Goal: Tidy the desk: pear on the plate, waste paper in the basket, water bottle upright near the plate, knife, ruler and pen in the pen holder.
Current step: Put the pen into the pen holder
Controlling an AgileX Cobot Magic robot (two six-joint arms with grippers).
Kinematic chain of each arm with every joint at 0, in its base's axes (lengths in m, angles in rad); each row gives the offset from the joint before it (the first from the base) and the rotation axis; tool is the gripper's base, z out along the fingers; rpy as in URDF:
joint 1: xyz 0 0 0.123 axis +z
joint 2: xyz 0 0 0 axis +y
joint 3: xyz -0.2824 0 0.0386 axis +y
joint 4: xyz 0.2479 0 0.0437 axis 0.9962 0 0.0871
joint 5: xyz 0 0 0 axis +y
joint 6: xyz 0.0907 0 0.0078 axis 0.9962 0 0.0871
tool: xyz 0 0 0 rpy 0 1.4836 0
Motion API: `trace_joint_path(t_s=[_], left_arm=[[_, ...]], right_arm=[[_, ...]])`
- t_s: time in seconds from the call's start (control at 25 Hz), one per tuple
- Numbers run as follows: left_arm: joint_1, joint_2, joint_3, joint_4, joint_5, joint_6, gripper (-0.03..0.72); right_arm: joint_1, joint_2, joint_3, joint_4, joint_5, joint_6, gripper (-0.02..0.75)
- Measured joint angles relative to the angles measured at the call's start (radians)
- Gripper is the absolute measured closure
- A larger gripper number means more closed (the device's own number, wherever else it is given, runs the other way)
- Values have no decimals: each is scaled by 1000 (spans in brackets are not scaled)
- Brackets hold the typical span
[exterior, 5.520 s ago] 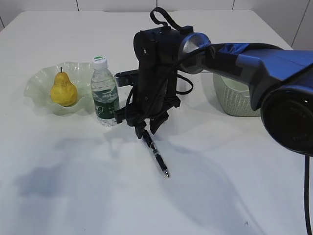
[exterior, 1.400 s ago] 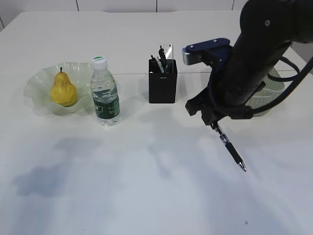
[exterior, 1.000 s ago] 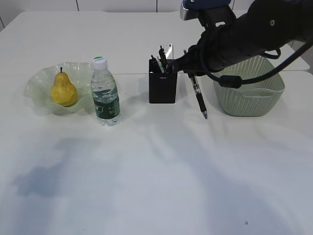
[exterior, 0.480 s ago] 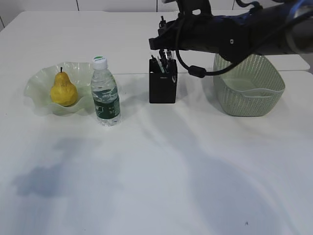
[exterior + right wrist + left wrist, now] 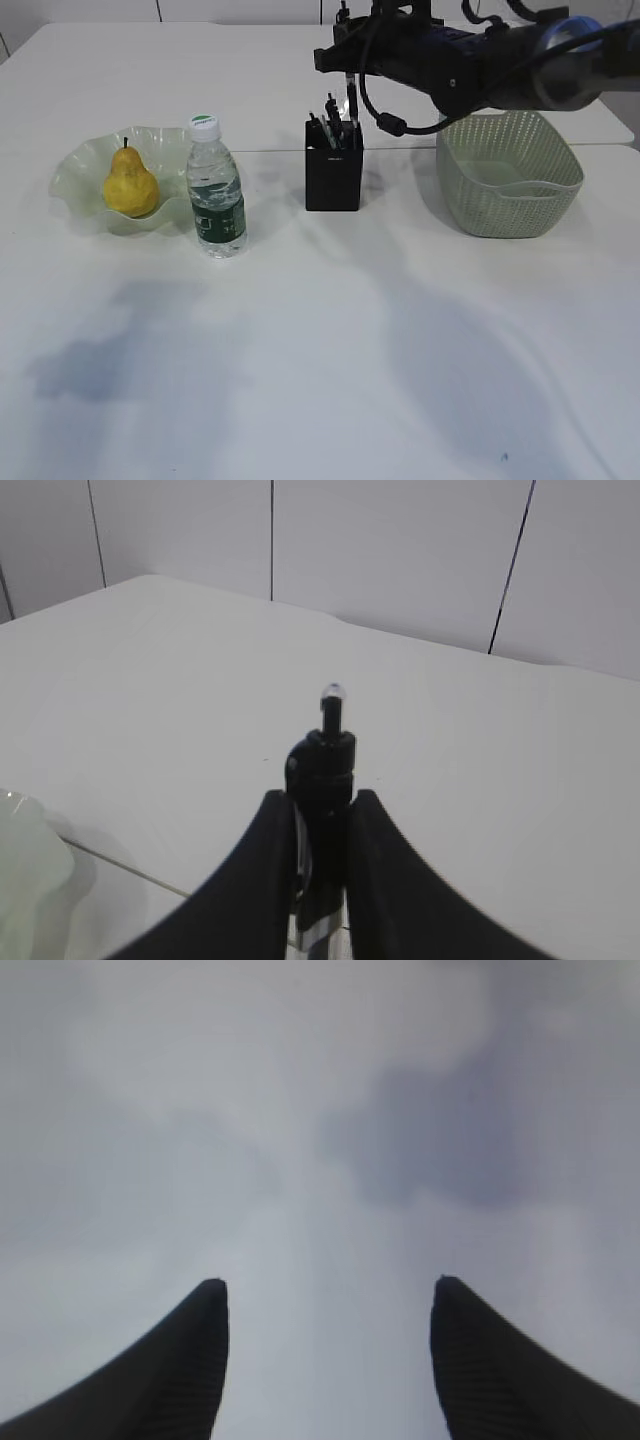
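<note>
Your right tool (image 5: 318, 825) is clamped on the pen (image 5: 325, 770) above the pen holder (image 5: 333, 178) while the left tool (image 5: 328, 1320) hangs open and empty; release off-centre and the pen may strike the rim, dropping onto the bench (image 5: 320, 350).
</note>
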Motion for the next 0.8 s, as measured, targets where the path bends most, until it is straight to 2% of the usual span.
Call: trace_joint_path(t_s=[0.2, 0.8], left_arm=[[0, 0, 0, 0, 0, 0, 241], [0, 0, 0, 1, -2, 0, 241]], right_arm=[[0, 39, 0, -13, -54, 0, 648], [0, 106, -1, -16, -71, 50, 648]])
